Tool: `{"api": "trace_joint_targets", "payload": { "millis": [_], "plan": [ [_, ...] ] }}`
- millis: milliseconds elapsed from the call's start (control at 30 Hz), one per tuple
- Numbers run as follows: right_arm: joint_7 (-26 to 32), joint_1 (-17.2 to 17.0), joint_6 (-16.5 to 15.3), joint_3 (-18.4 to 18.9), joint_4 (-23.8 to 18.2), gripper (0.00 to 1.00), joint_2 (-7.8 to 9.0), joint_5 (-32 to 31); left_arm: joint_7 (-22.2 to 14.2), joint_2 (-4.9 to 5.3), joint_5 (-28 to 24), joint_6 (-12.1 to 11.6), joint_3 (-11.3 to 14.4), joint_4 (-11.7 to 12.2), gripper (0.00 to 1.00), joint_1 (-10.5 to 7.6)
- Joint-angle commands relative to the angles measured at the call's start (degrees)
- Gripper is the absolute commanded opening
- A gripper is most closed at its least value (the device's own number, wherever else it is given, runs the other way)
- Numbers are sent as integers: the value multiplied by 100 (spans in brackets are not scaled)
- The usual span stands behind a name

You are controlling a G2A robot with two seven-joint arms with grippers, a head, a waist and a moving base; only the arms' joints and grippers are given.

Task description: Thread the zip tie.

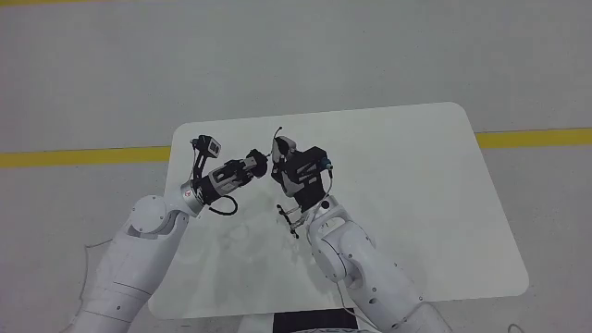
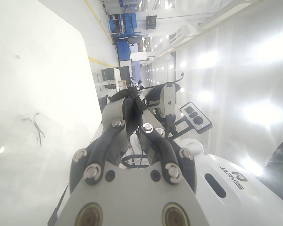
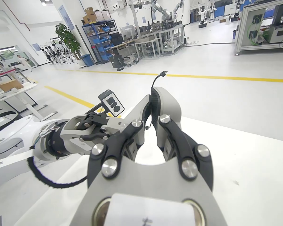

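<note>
Right gripper (image 3: 151,99) pinches zip tie (image 3: 163,73) tight; left gripper (image 2: 132,93) pressed together, whether it grips the tie's tail is hidden

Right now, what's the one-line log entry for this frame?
left gripper: shut on zip tie tail | right gripper: shut on zip tie, head protruding, unthreaded | both over white table

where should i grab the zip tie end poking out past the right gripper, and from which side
Pinch the short bare strap of the zip tie just under its head, not the head itself, so the slot stays free. That end curves up beyond the shut right gripper, so probably come from above, fingers across the flat strap.
</note>
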Motion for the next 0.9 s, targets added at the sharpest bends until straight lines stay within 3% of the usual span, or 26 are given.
{"api": "trace_joint_targets", "payload": {
  "millis": [0,867],
  "plan": [
    [6,4,-8,11,12,0,0,-3,0,0,0,0,0,0,0,0],
    [-88,-54,-168,43,-28,0,3,-49,0,0,0,0,0,0,0,0]
  ]
}}
